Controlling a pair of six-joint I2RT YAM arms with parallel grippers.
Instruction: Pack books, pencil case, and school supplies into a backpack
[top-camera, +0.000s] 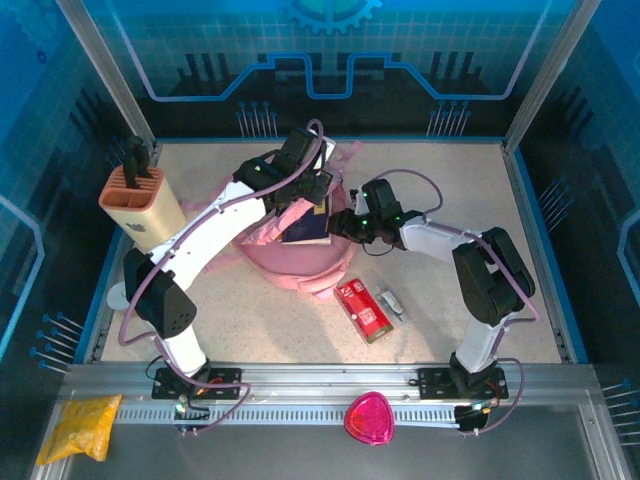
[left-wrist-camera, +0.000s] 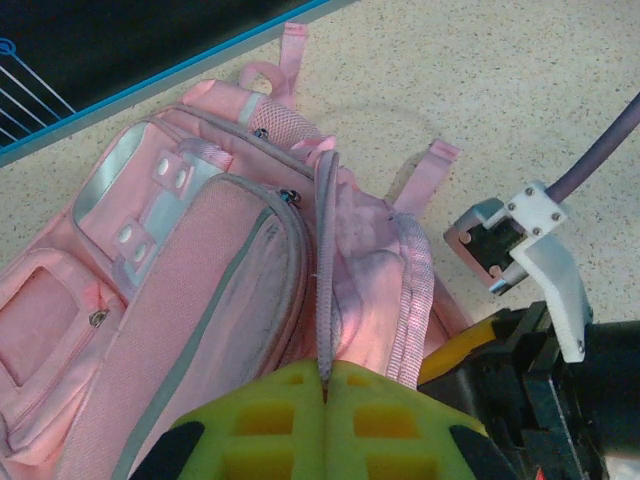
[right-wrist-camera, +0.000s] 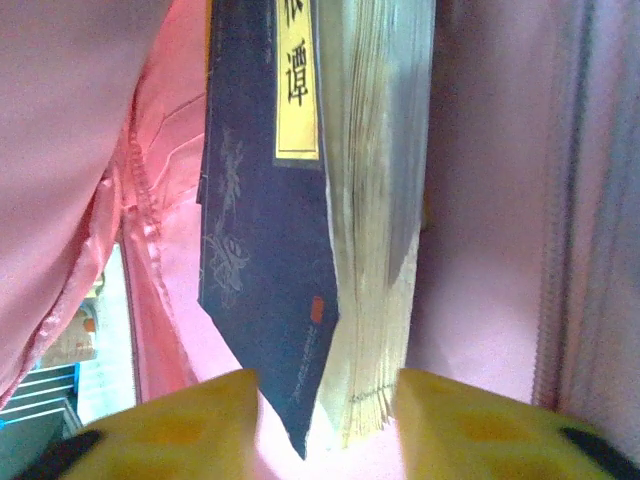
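We pinch the left gripper (left-wrist-camera: 325, 375) shut on the backpack (left-wrist-camera: 200, 290) rim. The right gripper (right-wrist-camera: 325, 400) stands parted, loose around the navy book (right-wrist-camera: 265, 250), upright inside the bag. Best approach: hold rim high, back straight out w/o snagging. Book: dark cover, yellow title label, cream pages.

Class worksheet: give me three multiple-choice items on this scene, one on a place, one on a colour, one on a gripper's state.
1. Where is the pencil case? A inside the backpack; B on the table beside it; C under it.
2. The book between the fingers of the right gripper is: A navy; B green; C white.
3. The left gripper is: A wide open; B shut on the backpack's edge; C holding the pencil case.
Answers: B, it lies on bare table; A, dark navy cover; B, its fingers pinch the edging strip.
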